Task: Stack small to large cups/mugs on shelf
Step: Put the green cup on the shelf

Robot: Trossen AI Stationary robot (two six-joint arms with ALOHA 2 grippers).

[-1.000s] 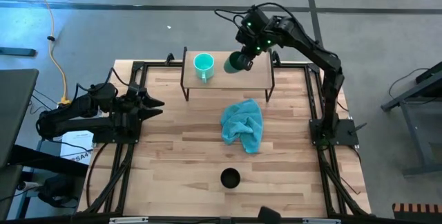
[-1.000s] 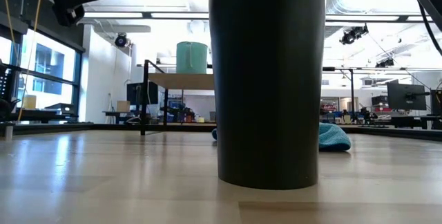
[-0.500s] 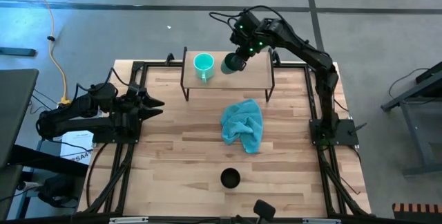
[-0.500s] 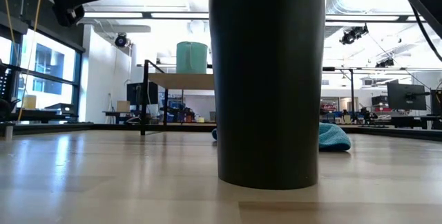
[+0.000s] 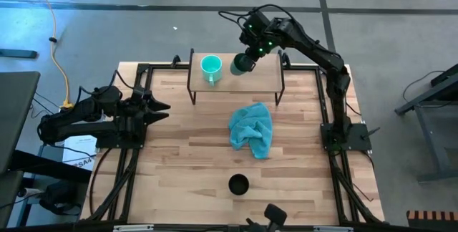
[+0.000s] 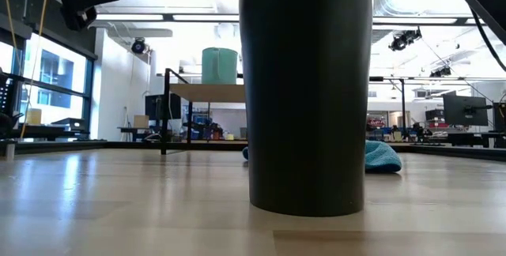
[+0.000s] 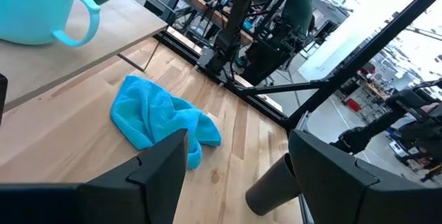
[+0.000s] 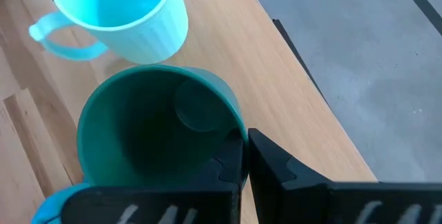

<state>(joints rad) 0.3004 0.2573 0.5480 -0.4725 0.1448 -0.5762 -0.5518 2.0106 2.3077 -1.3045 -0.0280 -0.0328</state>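
The light turquoise mug [image 5: 210, 66] stands upright on the low wood shelf [image 5: 263, 81], toward its left part; it also shows in the low view [image 6: 220, 65]. My right gripper [image 5: 250, 51] is over the shelf just right of the mug, shut on the dark green cup [image 5: 243, 64]. The taller black cup [image 5: 238, 185] stands upright on the table near its front edge and fills the low view [image 6: 306, 90]. My left gripper [image 5: 163, 110] waits open and empty at the table's left side. My right gripper holds the dark green cup by its rim [image 8: 236, 133], one finger inside the cup and one outside, on the side away from the turquoise mug. The fingers come slanting down from the far right. The cup is tilted, its mouth toward the wrist camera, over the shelf board.
A crumpled teal cloth [image 5: 252, 128] lies on the table between the shelf and the black cup. The shelf's right part [image 8: 276, 79] is bare wood. Black frame rails run along the table's left and right sides.
My right gripper has gone a little toward the table's left with the green cup, closer to the turquoise mug, and stays shut on it.
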